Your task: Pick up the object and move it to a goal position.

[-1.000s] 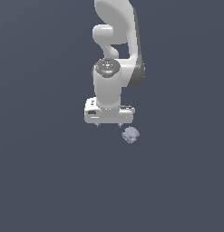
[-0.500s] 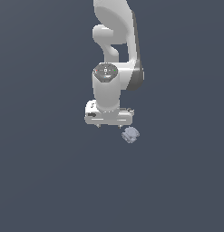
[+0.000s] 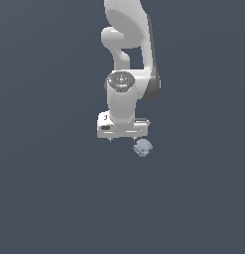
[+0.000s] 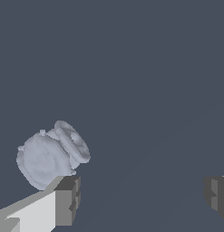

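Object [image 4: 51, 156] tilted, beside gripper [image 4: 143, 197]

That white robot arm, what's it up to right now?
A simulated white Panda arm hangs over a plain dark floor with its gripper pointed down and its jaws spread wide. It is after a small pale grey-blue lumpy object, which lies just off to the exterior view's right of the gripper. In the wrist view the object sits beside one finger, not between the two, so nothing is grasped yet.

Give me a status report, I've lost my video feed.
Tool open, empty. Object on the floor, just outside one fingertip, not between the fingers. Nothing in the way.
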Robot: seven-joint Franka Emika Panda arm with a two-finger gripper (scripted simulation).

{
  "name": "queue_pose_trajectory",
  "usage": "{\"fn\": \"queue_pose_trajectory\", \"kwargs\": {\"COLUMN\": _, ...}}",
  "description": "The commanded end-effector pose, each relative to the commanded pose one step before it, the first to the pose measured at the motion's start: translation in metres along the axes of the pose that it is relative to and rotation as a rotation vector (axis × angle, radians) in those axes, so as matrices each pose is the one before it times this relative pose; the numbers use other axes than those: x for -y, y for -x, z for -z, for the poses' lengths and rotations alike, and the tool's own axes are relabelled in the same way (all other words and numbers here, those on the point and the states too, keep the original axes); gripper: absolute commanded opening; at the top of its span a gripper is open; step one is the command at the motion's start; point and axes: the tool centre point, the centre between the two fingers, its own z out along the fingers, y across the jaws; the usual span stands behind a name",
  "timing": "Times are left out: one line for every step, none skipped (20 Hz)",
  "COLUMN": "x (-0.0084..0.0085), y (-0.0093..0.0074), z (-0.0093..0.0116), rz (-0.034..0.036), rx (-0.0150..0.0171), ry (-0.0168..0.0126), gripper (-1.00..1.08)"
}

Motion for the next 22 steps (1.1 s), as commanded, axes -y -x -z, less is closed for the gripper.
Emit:
{"fn": "queue_pose_trajectory", "kwargs": {"x": 0.00825, "y": 0.00019, "z": -0.00399, "rz": 0.05228, "rx": -0.0001, "ry": 0.00285, "gripper": 1.0}}
{"fn": "queue_pose_trajectory", "kwargs": {"x": 0.00391, "y": -0.0001, "z": -0.00188, "rz": 0.02548, "rx": -0.00019, "ry": 0.00133, "gripper": 1.0}}
{"fn": "queue_pose_trajectory", "kwargs": {"x": 0.00427, "y": -0.00019, "z": -0.00202, "rz": 0.0277, "rx": -0.00023, "ry": 0.00139, "gripper": 1.0}}
{"fn": "queue_pose_trajectory", "kwargs": {"x": 0.00462, "y": -0.00029, "z": -0.00215, "rz": 0.02989, "rx": -0.00028, "ry": 0.00143, "gripper": 1.0}}
{"fn": "queue_pose_trajectory", "kwargs": {"x": 0.00498, "y": -0.00042, "z": -0.00229, "rz": 0.0321, "rx": -0.00033, "ry": 0.00144, "gripper": 1.0}}
{"fn": "queue_pose_trajectory", "kwargs": {"x": 0.00535, "y": -0.00058, "z": -0.00242, "rz": 0.03435, "rx": -0.0004, "ry": 0.00143, "gripper": 1.0}}
{"fn": "queue_pose_trajectory", "kwargs": {"x": 0.00571, "y": -0.00076, "z": -0.00255, "rz": 0.03659, "rx": -0.00048, "ry": 0.00141, "gripper": 1.0}}
{"fn": "queue_pose_trajectory", "kwargs": {"x": 0.00608, "y": -0.00097, "z": -0.00267, "rz": 0.03887, "rx": -0.00058, "ry": 0.00138, "gripper": 1.0}}
{"fn": "queue_pose_trajectory", "kwargs": {"x": 0.00615, "y": -0.00116, "z": -0.00266, "rz": 0.03929, "rx": -0.00067, "ry": 0.00127, "gripper": 1.0}}
{"fn": "queue_pose_trajectory", "kwargs": {"x": 0.00581, "y": -0.00126, "z": -0.00248, "rz": 0.03711, "rx": -0.00071, "ry": 0.00108, "gripper": 1.0}}
{"fn": "queue_pose_trajectory", "kwargs": {"x": 0.00545, "y": -0.00134, "z": -0.0023, "rz": 0.03488, "rx": -0.00074, "ry": 0.00092, "gripper": 1.0}}
{"fn": "queue_pose_trajectory", "kwargs": {"x": 0.0051, "y": -0.00139, "z": -0.00212, "rz": 0.03266, "rx": -0.00076, "ry": 0.00079, "gripper": 1.0}}
{"fn": "queue_pose_trajectory", "kwargs": {"x": 0.00473, "y": -0.00142, "z": -0.00195, "rz": 0.03041, "rx": -0.00077, "ry": 0.00066, "gripper": 1.0}}
{"fn": "queue_pose_trajectory", "kwargs": {"x": 0.00438, "y": -0.00142, "z": -0.00179, "rz": 0.02818, "rx": -0.00077, "ry": 0.00056, "gripper": 1.0}}
{"fn": "queue_pose_trajectory", "kwargs": {"x": 0.00401, "y": -0.00139, "z": -0.00163, "rz": 0.02593, "rx": -0.00076, "ry": 0.00047, "gripper": 1.0}}
{"fn": "queue_pose_trajectory", "kwargs": {"x": 0.00366, "y": -0.00135, "z": -0.00148, "rz": 0.0237, "rx": -0.00074, "ry": 0.00039, "gripper": 1.0}}
{"fn": "queue_pose_trajectory", "kwargs": {"x": 0.00329, "y": -0.00127, "z": -0.00133, "rz": 0.02143, "rx": -0.0007, "ry": 0.00033, "gripper": 1.0}}
{"fn": "queue_pose_trajectory", "kwargs": {"x": 0.00294, "y": -0.00119, "z": -0.00118, "rz": 0.01919, "rx": -0.00066, "ry": 0.00027, "gripper": 1.0}}
{"fn": "queue_pose_trajectory", "kwargs": {"x": 0.00259, "y": -0.0011, "z": -0.00103, "rz": 0.01694, "rx": -0.00061, "ry": 0.00022, "gripper": 1.0}}
{"fn": "queue_pose_trajectory", "kwargs": {"x": 0.00223, "y": -0.00097, "z": -0.00089, "rz": 0.01467, "rx": -0.00054, "ry": 0.00018, "gripper": 1.0}}
{"fn": "queue_pose_trajectory", "kwargs": {"x": 0.00189, "y": -0.00085, "z": -0.00075, "rz": 0.01242, "rx": -0.00047, "ry": 0.00014, "gripper": 1.0}}
{"fn": "queue_pose_trajectory", "kwargs": {"x": 0.00154, "y": -0.00071, "z": -0.00061, "rz": 0.01016, "rx": -0.0004, "ry": 0.00011, "gripper": 1.0}}
